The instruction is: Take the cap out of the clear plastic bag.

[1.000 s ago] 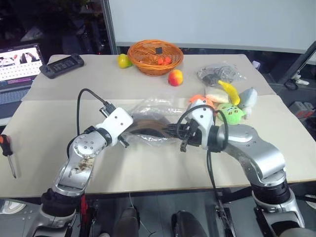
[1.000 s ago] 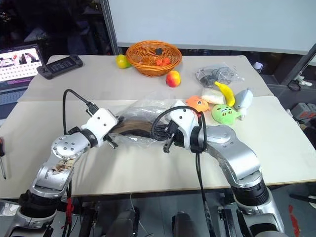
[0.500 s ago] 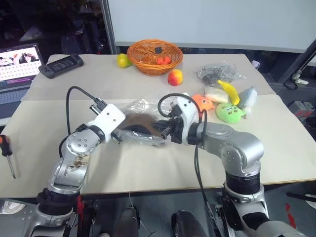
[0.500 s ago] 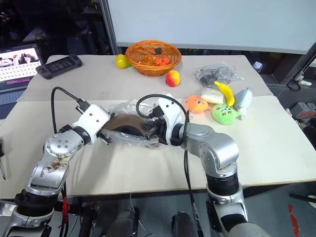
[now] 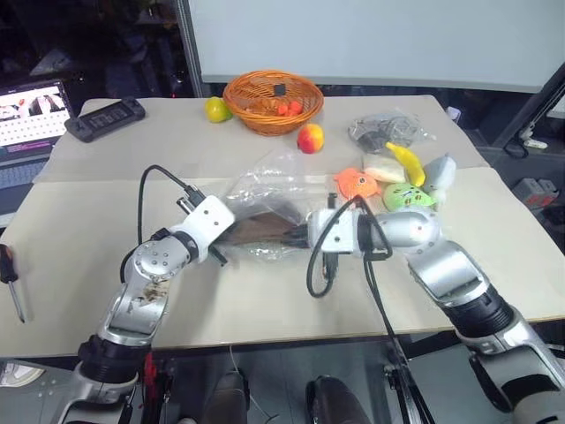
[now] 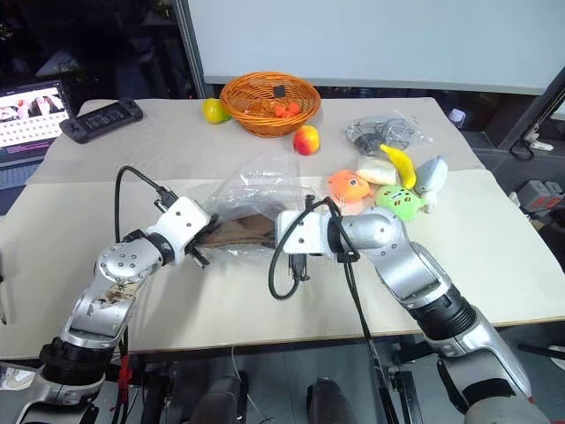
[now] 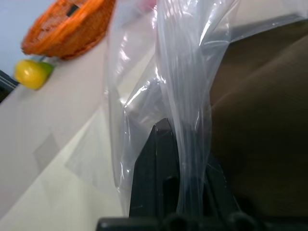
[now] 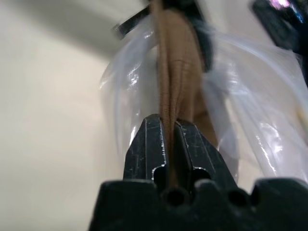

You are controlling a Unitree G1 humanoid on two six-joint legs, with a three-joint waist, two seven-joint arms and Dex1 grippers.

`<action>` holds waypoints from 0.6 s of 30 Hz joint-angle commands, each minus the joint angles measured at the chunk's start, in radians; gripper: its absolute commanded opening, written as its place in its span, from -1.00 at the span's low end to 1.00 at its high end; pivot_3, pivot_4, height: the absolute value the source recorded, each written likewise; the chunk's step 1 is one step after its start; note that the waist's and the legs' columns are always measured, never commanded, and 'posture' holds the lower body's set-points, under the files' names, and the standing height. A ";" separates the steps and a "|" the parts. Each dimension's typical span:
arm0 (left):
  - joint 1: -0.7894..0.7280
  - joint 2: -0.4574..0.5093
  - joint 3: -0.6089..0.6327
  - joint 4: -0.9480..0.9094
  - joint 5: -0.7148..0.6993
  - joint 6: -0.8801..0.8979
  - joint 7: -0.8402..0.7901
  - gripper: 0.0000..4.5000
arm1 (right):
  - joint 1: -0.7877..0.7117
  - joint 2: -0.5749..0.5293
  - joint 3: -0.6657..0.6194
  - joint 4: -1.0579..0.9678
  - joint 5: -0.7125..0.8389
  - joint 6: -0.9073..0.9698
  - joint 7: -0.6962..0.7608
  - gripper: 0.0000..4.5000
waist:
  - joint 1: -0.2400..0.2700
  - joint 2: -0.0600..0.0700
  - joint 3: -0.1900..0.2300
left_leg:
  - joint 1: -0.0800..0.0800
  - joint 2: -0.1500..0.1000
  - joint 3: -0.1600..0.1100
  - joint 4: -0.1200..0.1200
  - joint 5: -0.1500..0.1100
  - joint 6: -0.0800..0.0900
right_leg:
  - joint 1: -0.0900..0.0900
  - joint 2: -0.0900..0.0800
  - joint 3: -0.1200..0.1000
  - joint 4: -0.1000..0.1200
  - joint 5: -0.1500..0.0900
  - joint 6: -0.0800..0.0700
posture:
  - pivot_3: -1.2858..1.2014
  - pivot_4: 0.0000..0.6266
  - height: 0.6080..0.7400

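The cap (image 8: 174,72) is pinched in our right claw (image 8: 169,139), left claw (image 7: 185,159) clamps the clear plastic bag (image 6: 256,190); next we pull apart.

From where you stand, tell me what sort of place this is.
Probably a robot test lab, not a home: a work table laid with props such as a wicker basket and plush toys, a running laptop and a handheld controller beside it.

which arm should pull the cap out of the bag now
Right, probably. The right gripper is shut on the cap edge, while the left gripper pinches the clear plastic bag, so it can anchor.
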 commanded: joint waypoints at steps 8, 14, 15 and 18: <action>0.012 -0.010 0.004 -0.092 -0.008 -0.007 0.008 -1.00 | 0.003 0.121 0.140 0.164 -0.354 -0.273 -0.138 -0.99 | -0.003 0.000 0.000 | 0.003 0.000 0.000 0.000 0.000 0.000 | 0.002 0.000 0.000 0.002 0.000 -0.001 | 0.03 -0.52 1.00; 0.024 0.001 0.016 -0.097 -0.011 -0.008 0.006 -1.00 | 0.080 0.037 0.034 0.047 -0.347 -0.375 -0.190 -0.99 | 0.003 0.000 0.000 | 0.004 0.000 0.000 0.000 0.000 0.000 | 0.002 0.000 0.001 0.001 0.000 -0.001 | 0.03 -0.52 1.00; 0.026 0.002 0.017 -0.098 -0.011 -0.008 0.006 -1.00 | 0.100 0.017 0.016 0.029 -0.348 -0.392 -0.200 -0.99 | 0.004 0.000 0.000 | 0.003 0.000 0.000 0.000 0.000 0.000 | 0.002 0.000 0.001 0.001 0.000 0.000 | 0.03 -0.52 1.00; 0.034 0.002 0.018 -0.102 -0.014 -0.007 0.008 -1.00 | 0.162 -0.050 -0.023 -0.008 -0.382 -0.451 -0.239 -0.99 | 0.008 0.000 0.000 | 0.003 0.000 0.000 0.000 0.000 -0.001 | 0.002 0.000 0.001 0.001 0.000 0.000 | 0.03 -0.52 1.00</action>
